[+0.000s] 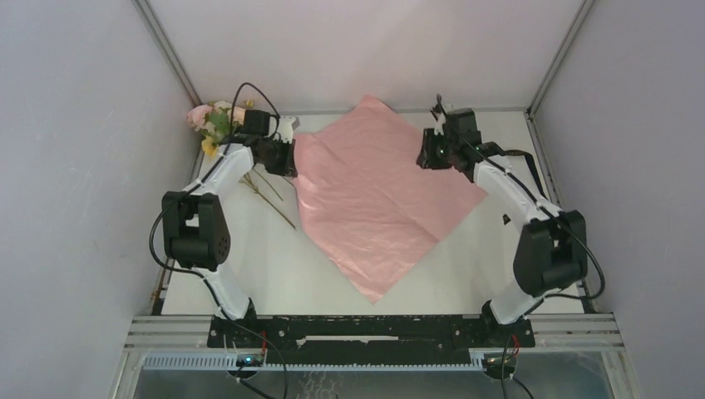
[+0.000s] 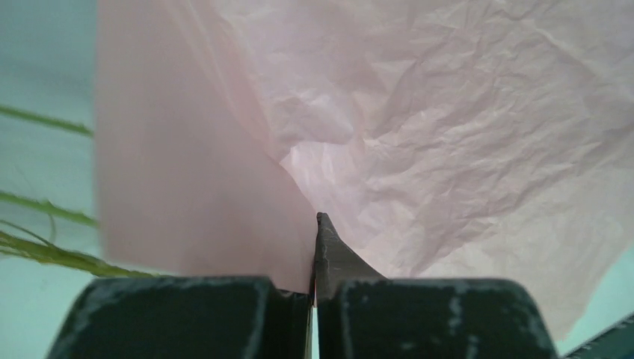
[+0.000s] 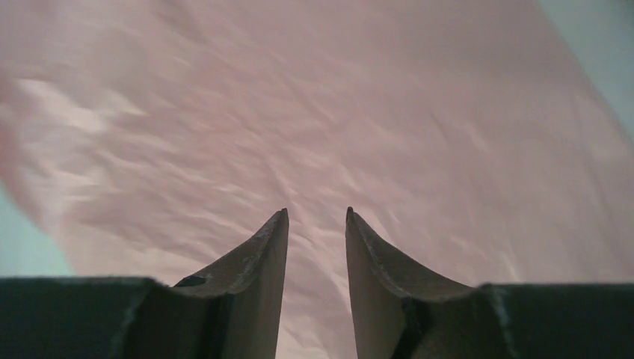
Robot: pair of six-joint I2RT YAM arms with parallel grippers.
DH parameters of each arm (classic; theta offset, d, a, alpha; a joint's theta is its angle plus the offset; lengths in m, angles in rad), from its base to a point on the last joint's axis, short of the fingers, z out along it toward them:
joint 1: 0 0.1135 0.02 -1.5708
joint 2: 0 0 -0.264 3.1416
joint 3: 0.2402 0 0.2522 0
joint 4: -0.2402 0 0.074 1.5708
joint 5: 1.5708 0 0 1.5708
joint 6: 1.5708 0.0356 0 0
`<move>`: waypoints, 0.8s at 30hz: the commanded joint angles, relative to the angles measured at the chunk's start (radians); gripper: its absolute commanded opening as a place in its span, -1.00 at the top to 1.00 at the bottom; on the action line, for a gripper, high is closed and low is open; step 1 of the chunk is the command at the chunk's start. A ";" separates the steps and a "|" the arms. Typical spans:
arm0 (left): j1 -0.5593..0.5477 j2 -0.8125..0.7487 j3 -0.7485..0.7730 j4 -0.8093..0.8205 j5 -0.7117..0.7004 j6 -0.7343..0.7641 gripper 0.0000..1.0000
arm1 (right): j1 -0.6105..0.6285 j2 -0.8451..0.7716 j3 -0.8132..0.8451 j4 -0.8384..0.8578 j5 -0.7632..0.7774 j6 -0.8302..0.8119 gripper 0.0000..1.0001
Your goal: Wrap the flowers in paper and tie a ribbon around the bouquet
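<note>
The paper (image 1: pixel 374 195) lies as a diamond mid-table, pale pink side up, and the flowers (image 1: pixel 212 120) sit just off its left corner. The step looks like lifting that corner, best done low and slow so the thin sheet neither tears nor drags. The left gripper (image 2: pixel 317 243) reaches there, its 2 fingers pinching a raised fold. The right gripper (image 3: pixel 315 221) hovers over the right side, fingers parted, holding nothing.

Left arm (image 1: pixel 220 166) and right arm (image 1: pixel 511 187): white link shells, black joint housings, looping black cables (image 1: pixel 248 84); dark, scuffed, tapering claw fingers (image 3: pixel 254 265).
</note>
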 commanded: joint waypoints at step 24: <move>0.004 -0.029 0.218 -0.150 -0.329 0.221 -1.00 | -0.189 0.058 -0.172 -0.135 0.046 0.128 0.39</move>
